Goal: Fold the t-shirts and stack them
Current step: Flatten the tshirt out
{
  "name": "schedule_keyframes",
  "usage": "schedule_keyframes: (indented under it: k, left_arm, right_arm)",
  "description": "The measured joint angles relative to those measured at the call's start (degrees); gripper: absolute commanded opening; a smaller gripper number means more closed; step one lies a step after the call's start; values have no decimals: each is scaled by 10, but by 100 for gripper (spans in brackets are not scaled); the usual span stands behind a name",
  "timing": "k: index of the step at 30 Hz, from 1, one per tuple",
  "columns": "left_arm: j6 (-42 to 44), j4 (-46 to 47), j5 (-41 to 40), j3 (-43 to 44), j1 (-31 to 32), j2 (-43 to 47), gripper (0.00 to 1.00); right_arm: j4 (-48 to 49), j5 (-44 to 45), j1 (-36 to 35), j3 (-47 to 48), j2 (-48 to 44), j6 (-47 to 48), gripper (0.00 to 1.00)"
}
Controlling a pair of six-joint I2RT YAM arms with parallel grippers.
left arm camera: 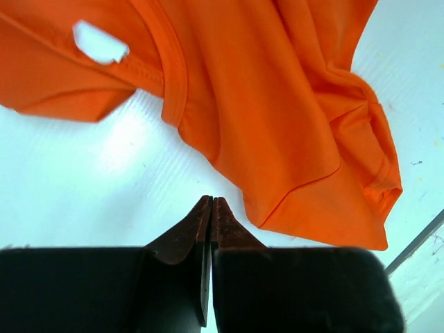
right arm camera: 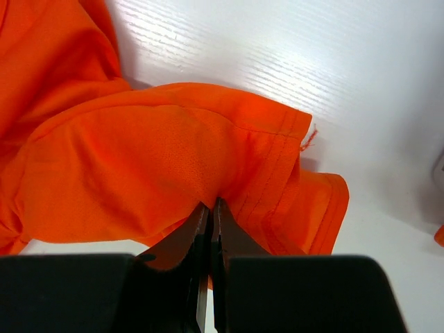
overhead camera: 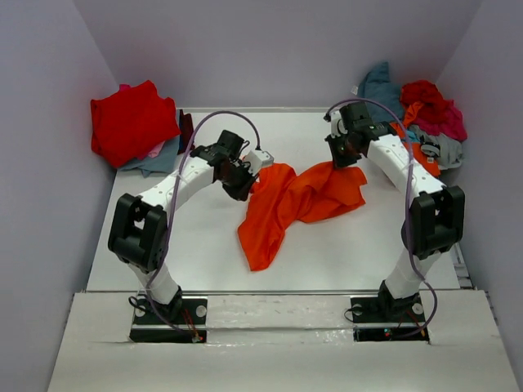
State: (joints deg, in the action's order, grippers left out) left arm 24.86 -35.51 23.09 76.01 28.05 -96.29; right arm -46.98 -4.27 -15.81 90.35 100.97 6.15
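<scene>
Orange t-shirt (overhead camera: 298, 204): crumpled and unfolded at the middle of the table (overhead camera: 163, 253). Right jaws are clamped on its stitched hem. Left jaws are pressed together just beside its left edge, with no cloth between them. Risk: a lift would raise only one side, so the cloth would twist and bunch.

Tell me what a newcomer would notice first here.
The bright orange t-shirt sprawls crumpled across the middle of the white table, between the two arms. The right gripper is shut on its hem, while the left gripper is shut beside its other edge with no cloth seen in its grip. A red t-shirt tops a pile at the far left corner; a jumbled heap of shirts sits far right.
</scene>
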Motion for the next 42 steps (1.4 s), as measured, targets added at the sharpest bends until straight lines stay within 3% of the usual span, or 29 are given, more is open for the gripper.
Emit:
schedule_keyframes:
  k: [7, 11, 22, 25, 31, 36, 39, 40, 42]
  left_arm:
    - [1, -16, -7, -38, 0, -30, 44]
    - [1, -11, -1, -76, 0, -27, 46]
    - [2, 14, 39, -141, 0, -7, 68]
    - [2, 18, 49, -142, 0, -6, 68]
    - [13, 15, 82, -141, 0, -12, 67]
    - [30, 6, 110, -136, 7, -47, 60]
    - [35, -2, 126, -132, 12, -63, 41]
    - [37, -3, 129, -132, 13, -63, 28]
    - [39, -6, 131, -131, 16, -63, 15]
  right_arm:
    - [-15, 0, 0, 10, 22, 3, 7]
    - [-30, -1, 0, 32, 53, 3, 7]
    - [-38, 0, 2, 53, 83, 3, 7]
    - [-39, 2, 4, 53, 83, 3, 7]
    - [-40, 9, 5, 50, 83, 3, 7]
    - [-40, 12, 5, 39, 76, 3, 7]
    - [-40, 15, 5, 35, 67, 3, 7]
    - [-40, 16, 5, 34, 63, 3, 7]
    - [-40, 16, 5, 34, 58, 3, 7]
